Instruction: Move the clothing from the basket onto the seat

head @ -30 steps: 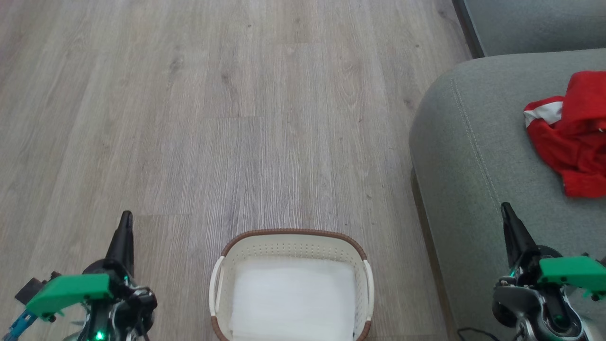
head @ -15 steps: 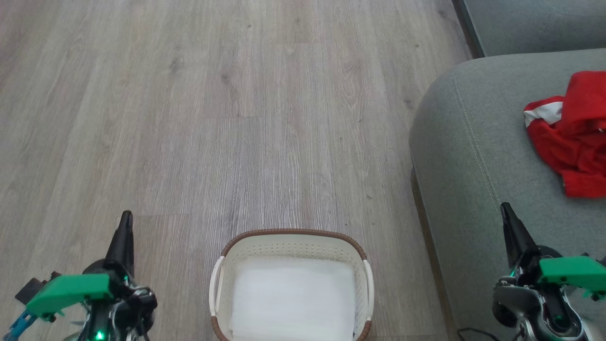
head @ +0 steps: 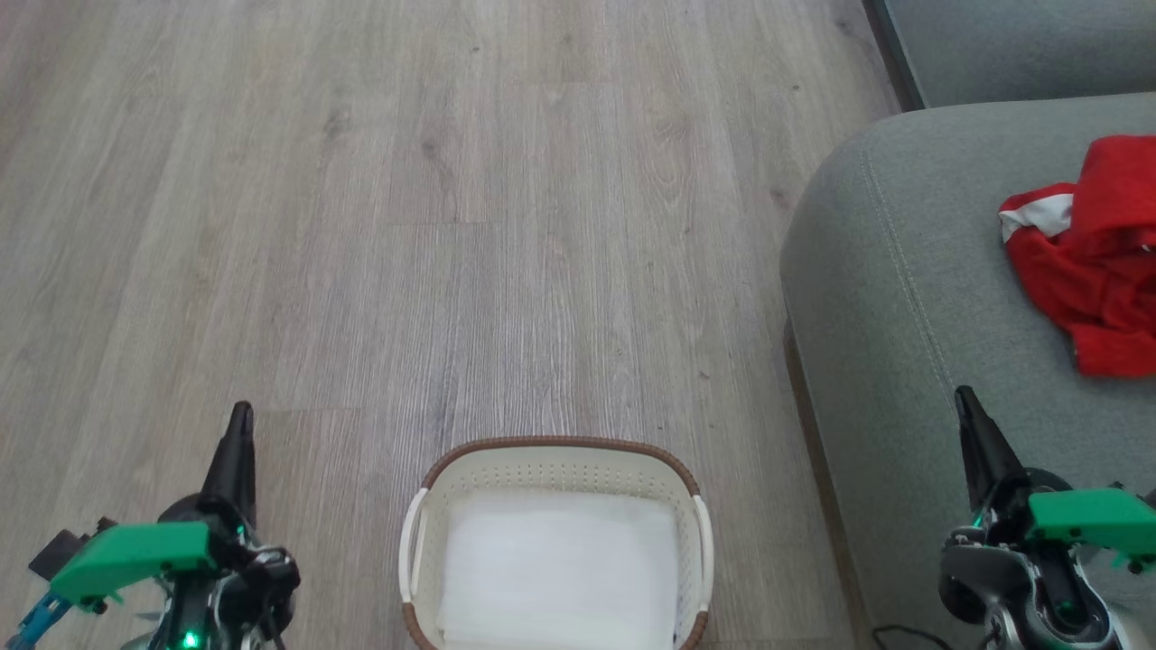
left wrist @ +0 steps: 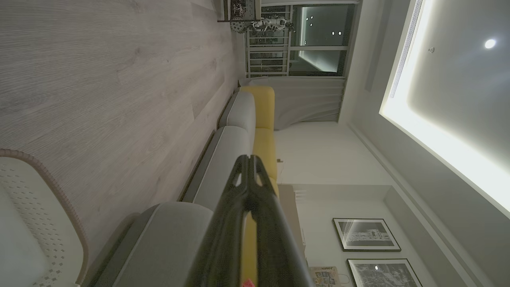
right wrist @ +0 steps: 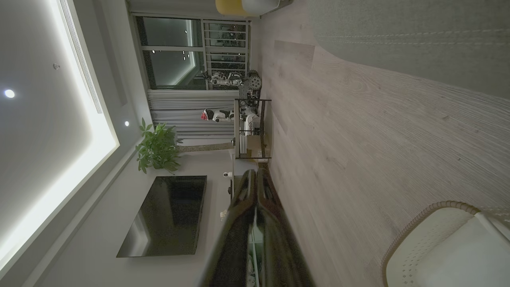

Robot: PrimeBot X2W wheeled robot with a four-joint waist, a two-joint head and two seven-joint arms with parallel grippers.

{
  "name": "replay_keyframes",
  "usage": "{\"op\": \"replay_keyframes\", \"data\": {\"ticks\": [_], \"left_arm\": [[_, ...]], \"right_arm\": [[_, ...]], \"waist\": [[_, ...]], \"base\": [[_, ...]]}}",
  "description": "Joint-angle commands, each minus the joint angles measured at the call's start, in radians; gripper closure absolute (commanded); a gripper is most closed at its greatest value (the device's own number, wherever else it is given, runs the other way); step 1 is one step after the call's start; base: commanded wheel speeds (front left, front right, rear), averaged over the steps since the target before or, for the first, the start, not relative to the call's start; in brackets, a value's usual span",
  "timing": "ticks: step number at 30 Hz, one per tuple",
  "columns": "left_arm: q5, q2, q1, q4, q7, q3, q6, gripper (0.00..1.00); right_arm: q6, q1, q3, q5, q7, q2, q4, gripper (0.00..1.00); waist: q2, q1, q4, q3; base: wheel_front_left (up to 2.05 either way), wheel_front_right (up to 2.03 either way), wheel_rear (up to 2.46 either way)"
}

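The left gripper [left wrist: 248, 161] has its two dark fingers pressed together with nothing between them; its own wrist camera shows the tips meeting in one point. The right gripper [right wrist: 255, 174] is the same, tips touching and empty.

From the head camera the pair sit low in the picture, fingers pointing up it. The left one is over the wooden floor [head: 452, 226] and the right one over the front edge of the seat [head: 885, 298]. Between them, at the bottom centre, the basket [head: 560, 444] stands on the floor, and its white lining [head: 560, 569] lies flat inside. The clothing [head: 1097, 271] is a crumpled red heap with a white patch. It lies on the seat at the right edge of the picture, well apart from the basket and beyond the right gripper.

The wrist cameras, both turned on their sides, add the room around. The left one catches the basket's perforated wall and brown rim at its lower left. It also follows the sofa away to yellow cushions [left wrist: 263, 107], a pale curtain [left wrist: 306, 99] and framed pictures [left wrist: 365, 234] on the wall. The right one has a corner of the basket at its lower right and the seat's stitched seam along its top. Past the fingers it shows a potted plant [right wrist: 157, 149], a dark television [right wrist: 167, 215], a shelf rack [right wrist: 251, 129] and a window [right wrist: 171, 56].
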Motion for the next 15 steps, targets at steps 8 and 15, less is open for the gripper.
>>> {"op": "replay_keyframes", "data": {"ticks": [8, 15], "left_arm": [[-0.001, 0.008, -0.049, -0.028, 0.008, 0.037, -0.007, 1.00], [-0.001, 0.008, -0.049, -0.028, 0.008, 0.037, -0.007, 1.00]], "right_arm": [[0.000, -0.050, 0.015, -0.002, 0.005, 0.007, -0.033, 1.00], [0.000, -0.050, 0.015, -0.002, 0.005, 0.007, -0.033, 1.00]], "waist": [[0.0000, 0.0000, 0.000, 0.000], [0.0000, 0.0000, 0.000, 0.000]], "base": [[0.00, 0.00, 0.00], [0.00, 0.00, 0.00]]}}
